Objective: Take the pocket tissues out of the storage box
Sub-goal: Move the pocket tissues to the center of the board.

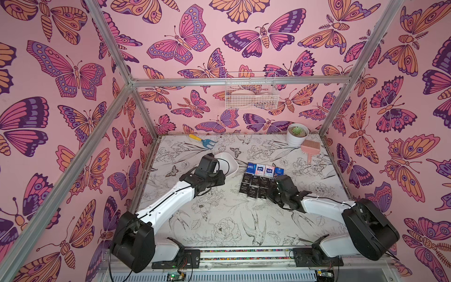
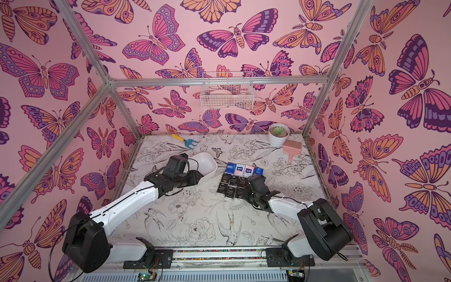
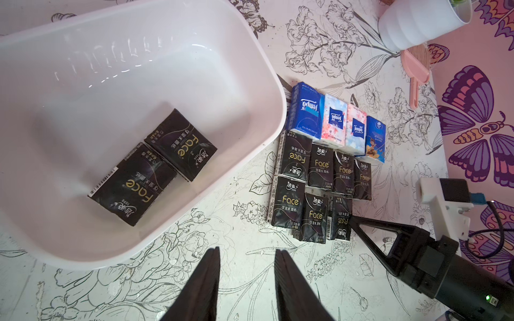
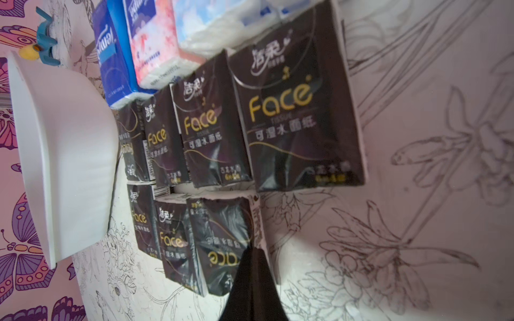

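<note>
We're inside a booth of pink butterfly-print wallpaper (image 1: 61, 73) braced by bare aluminium struts (image 1: 239, 81), and the floor of the action is a white tabletop covered in black line-drawn flowers and birds (image 1: 231, 214). On the back wall hangs a white wire-mesh basket (image 1: 251, 97). Below it in the far corner sits a round white ribbed pot with a green succulent (image 1: 296, 138), with a pink plastic slotted scoop (image 1: 310, 149) just beside it, and a blue hand fork with a yellow handle (image 1: 203, 141) lies by the back edge. The shallow white plastic storage box (image 3: 111, 55) sits left of centre with two black pocket tissues (image 3: 153, 164) lying flat on its floor, side by side. The other packets are out on the table just beside the box, packed in rows: four blue, white and pink ones furthest back, then four black, then three black. The left gripper (image 3: 247, 250) hovers over bare table by the box rim, fingers spread with nothing between them. The right gripper (image 4: 250, 250) is pressed together, its tip at the edge of the end packet in the nearest black row.
</note>
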{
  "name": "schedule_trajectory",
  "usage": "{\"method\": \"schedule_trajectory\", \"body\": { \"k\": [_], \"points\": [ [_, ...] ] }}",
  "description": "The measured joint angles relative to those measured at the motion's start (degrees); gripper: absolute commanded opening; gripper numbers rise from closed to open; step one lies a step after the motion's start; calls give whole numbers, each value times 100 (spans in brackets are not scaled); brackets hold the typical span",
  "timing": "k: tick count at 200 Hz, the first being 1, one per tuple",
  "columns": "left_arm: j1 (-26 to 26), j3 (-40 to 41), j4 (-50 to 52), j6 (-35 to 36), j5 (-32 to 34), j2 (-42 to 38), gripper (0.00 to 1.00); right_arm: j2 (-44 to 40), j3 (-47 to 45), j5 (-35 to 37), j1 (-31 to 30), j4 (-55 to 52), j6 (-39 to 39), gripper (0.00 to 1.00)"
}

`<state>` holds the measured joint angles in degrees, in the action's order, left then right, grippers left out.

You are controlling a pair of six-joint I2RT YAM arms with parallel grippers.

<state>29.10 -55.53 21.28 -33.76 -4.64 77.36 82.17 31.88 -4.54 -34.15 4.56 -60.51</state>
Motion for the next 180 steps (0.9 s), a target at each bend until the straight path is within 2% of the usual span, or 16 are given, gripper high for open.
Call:
{"method": "schedule_trajectory", "body": {
  "k": [35,73,115,145,180],
  "points": [
    [-31,22,4,0,0,0,38,50,35,-4,0,59,-79,6],
    [-37,31,7,0,0,0,38,52,59,-26,2,55,-105,23],
    [-103,24,4,2,0,68,38,-127,101,-20,2,-57,-90,33],
    [-238,-184,94,55,9,409,39,-400,286,11,2,-387,105,42],
    [-553,-848,308,280,52,1082,41,-413,931,26,2,-1062,678,48]
  ]
}}
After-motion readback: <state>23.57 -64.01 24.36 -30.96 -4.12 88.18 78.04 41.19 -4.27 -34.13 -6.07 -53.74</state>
